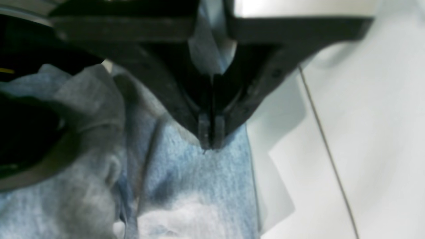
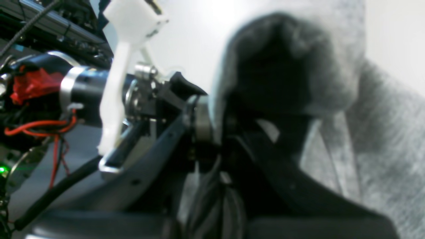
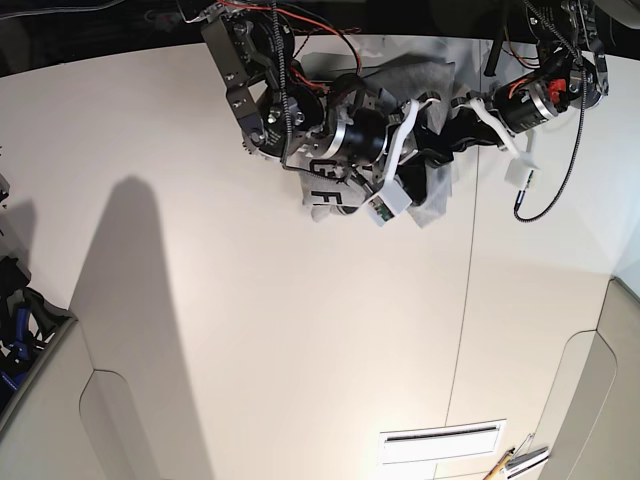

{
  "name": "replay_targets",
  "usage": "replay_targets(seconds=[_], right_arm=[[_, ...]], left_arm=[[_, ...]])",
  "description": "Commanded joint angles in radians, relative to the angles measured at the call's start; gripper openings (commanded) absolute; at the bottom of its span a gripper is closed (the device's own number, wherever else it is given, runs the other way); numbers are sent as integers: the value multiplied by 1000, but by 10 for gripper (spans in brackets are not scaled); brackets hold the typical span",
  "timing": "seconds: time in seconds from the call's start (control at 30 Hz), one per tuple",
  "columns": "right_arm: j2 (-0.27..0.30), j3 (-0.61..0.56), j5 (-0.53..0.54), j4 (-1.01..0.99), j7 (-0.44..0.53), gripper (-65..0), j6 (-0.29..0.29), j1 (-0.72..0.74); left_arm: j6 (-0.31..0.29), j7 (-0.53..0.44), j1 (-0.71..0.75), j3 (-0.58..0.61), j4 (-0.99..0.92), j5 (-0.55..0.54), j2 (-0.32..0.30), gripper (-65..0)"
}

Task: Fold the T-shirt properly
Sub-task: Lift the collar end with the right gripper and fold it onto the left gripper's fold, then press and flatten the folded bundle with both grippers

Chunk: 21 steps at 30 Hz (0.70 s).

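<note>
Over the white table (image 3: pixel 250 330), left gripper (image 1: pixel 210 141) clamped on bunched T-shirt (image 1: pixel 199 186), right gripper's (image 2: pixel 265 139) opening hidden by cloth

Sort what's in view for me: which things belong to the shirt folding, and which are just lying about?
In the job:
- T-shirt, bunched under both arms
- left gripper, shut on T-shirt fabric
- right gripper, buried in the cloth

Lying about:
- pencil-like tool at the table's near edge
- vent slot in the table

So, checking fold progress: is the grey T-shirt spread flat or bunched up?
Bunched up: the heather-grey cotton T-shirt sits crumpled beneath both arms, lettering partly hidden.
</note>
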Motion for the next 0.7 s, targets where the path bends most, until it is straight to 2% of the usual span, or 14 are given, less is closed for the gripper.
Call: replay_targets(seconds=[0.0, 0.03, 0.1, 0.13, 0.2, 0.37, 0.67], right_arm=[[-14, -4, 32, 16, 23, -650, 11, 14], [-14, -4, 42, 16, 23, -635, 11, 14], [-14, -4, 79, 16, 23, -524, 25, 16], [-14, -4, 101, 16, 19, -478, 51, 22], [-14, -4, 163, 16, 14, -429, 95, 42], [-14, -4, 290, 16, 10, -427, 114, 110], [-14, -4, 287, 16, -69, -427, 122, 176]], left_arm=[[-9, -16, -2, -4, 17, -21, -8, -650], [-9, -17, -2, -4, 17, -21, -8, -650], [-9, -17, -2, -4, 17, -21, -8, -650], [-9, -17, -2, -4, 17, -21, -8, -650], [-9, -17, -2, -4, 17, -24, -8, -650], [-9, -17, -2, -4, 17, -24, -8, -650], [-9, -21, -3, -4, 17, -26, -9, -650]])
